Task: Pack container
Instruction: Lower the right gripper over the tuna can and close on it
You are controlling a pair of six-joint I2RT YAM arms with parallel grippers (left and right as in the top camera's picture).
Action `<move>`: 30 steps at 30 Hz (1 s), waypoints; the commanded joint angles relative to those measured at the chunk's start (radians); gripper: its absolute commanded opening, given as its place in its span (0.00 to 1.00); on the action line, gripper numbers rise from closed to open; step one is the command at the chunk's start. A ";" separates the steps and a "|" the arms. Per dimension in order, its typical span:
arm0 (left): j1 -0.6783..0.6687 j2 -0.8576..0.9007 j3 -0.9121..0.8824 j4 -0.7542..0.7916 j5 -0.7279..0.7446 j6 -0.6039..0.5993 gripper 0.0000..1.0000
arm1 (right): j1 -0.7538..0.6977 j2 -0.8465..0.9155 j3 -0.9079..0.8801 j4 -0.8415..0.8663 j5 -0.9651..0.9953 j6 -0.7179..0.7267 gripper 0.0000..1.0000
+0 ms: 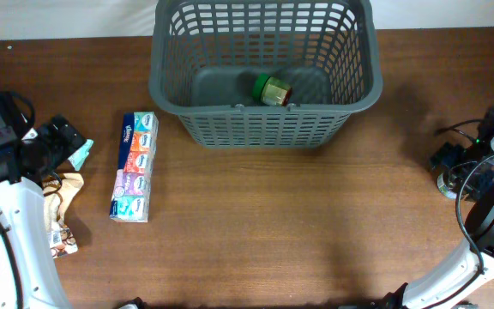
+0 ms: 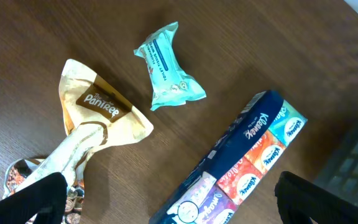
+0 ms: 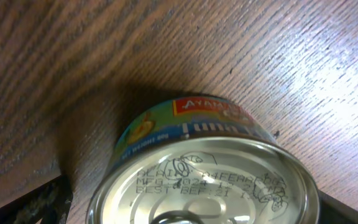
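The container (image 1: 264,129), a large dark grey lattice basket, stands at the back middle of the table with a small green-lidded jar (image 1: 273,89) on its floor. Its corner (image 2: 353,162) shows in the left wrist view. My left gripper (image 1: 58,142) (image 2: 173,202) hangs open above the table at far left, near a multicolour tissue pack (image 2: 241,162) (image 1: 135,166). Beside it lie a teal wipes packet (image 2: 168,67) (image 1: 81,154) and a cream Pantree bag (image 2: 95,112) (image 1: 65,193). At far right my right gripper (image 1: 447,174) (image 3: 191,208) stands open, straddling a tuna can (image 3: 197,174) (image 1: 447,184) on the table.
The bag's printed tail lies at the left edge. Cables (image 1: 466,133) trail around the right arm. Brown wooden tabletop (image 1: 298,232) spreads between the arms in front of the basket.
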 commanded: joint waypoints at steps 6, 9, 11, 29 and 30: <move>0.005 0.000 0.014 -0.001 -0.008 0.008 1.00 | -0.015 0.015 -0.014 0.015 0.003 -0.007 0.99; 0.005 0.000 0.014 -0.001 -0.008 0.008 1.00 | -0.037 0.015 -0.014 0.015 -0.006 -0.007 0.99; 0.005 0.000 0.014 -0.001 -0.008 0.008 0.99 | -0.057 0.015 -0.014 0.015 -0.026 -0.009 0.99; 0.005 0.000 0.014 -0.001 -0.008 0.008 1.00 | -0.047 0.015 -0.014 0.022 -0.069 -0.044 0.99; 0.005 0.000 0.014 -0.001 -0.008 0.008 1.00 | -0.044 0.015 -0.014 0.022 -0.069 -0.044 0.99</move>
